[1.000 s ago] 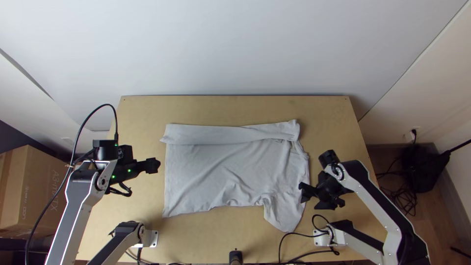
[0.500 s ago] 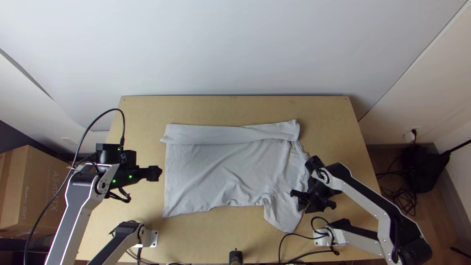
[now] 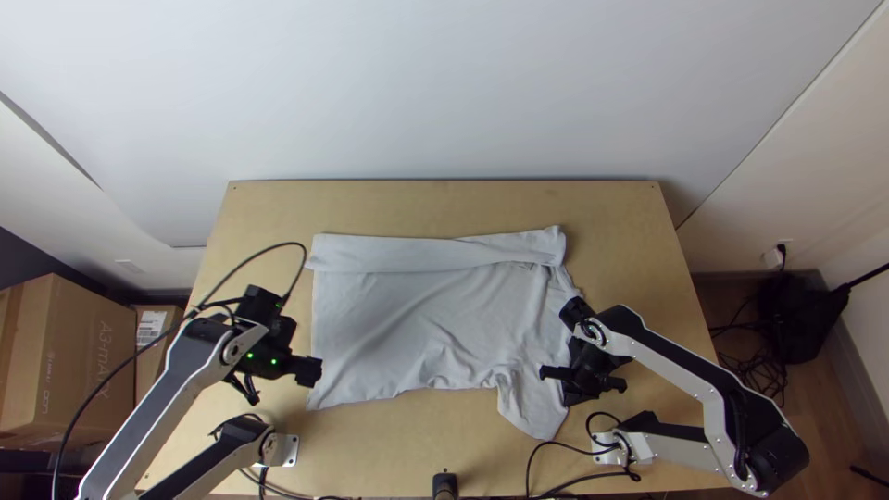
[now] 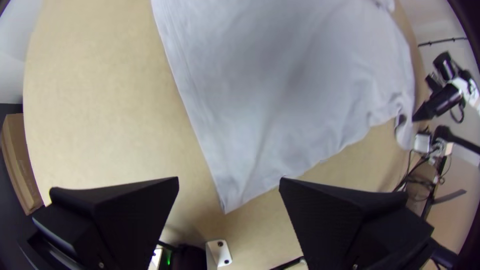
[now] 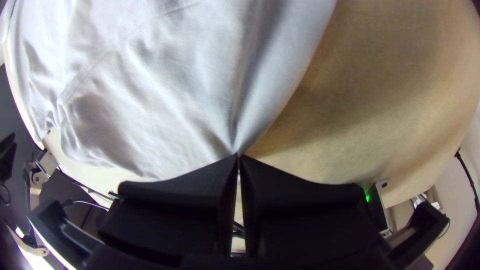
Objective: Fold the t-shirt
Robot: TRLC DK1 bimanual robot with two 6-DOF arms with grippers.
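The light grey t-shirt (image 3: 417, 324) lies spread on the table, its far side folded over in a long band and a sleeve pointing toward the near edge at the right. My left gripper (image 3: 318, 372) is beside the shirt's near left corner. In the left wrist view my left gripper (image 4: 229, 187) stands open, the corner of the shirt (image 4: 280, 100) just beyond its gap. My right gripper (image 3: 567, 398) is at the sleeve's outer edge. The right wrist view has my right gripper (image 5: 238, 159) shut on the shirt (image 5: 165, 85), whose cloth gathers into creases at the fingertips.
Bare table (image 3: 435, 206) lies beyond the shirt, with more along the near side. Arm bases and cables (image 3: 583, 477) stand at the near edge. Cardboard boxes (image 3: 65, 361) are left of the table, and a black bag (image 3: 801, 315) is on the floor at the right.
My left gripper has moved right and toward the near edge, up to the shirt's corner. My right gripper has moved left and nearer the table's front, onto the sleeve's edge, and has shut.
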